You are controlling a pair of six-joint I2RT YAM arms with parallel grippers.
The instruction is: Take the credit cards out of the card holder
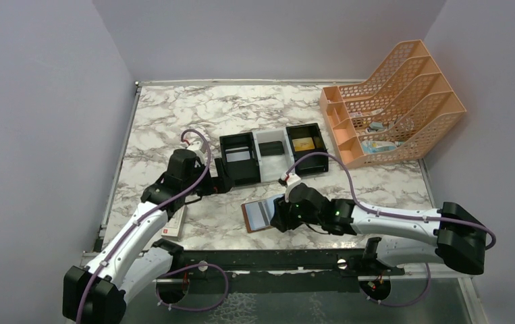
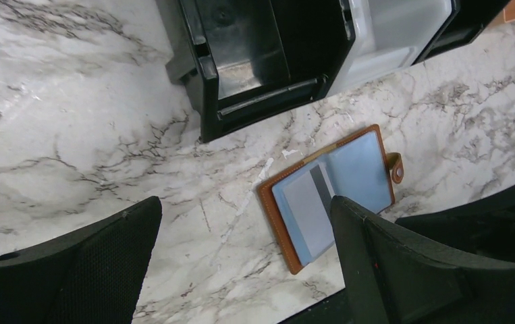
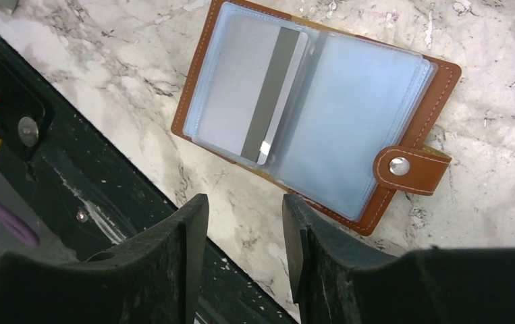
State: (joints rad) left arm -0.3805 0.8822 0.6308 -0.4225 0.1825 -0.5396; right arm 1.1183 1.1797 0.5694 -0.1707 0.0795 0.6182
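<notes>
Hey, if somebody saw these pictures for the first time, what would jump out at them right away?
The brown card holder lies open on the marble table near its front edge. A grey striped credit card is tucked in one pocket, and the right gripper hangs open and empty just beside it. After that, the peach file rack at the far right corner.

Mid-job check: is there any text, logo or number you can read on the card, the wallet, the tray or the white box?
No readable text in any view.
Credit card in the card holder: plain grey back with a dark stripe, no print showing.
White box by the left arm: red mark, too small to read.
Gold card in the tray: too small to read.
</notes>
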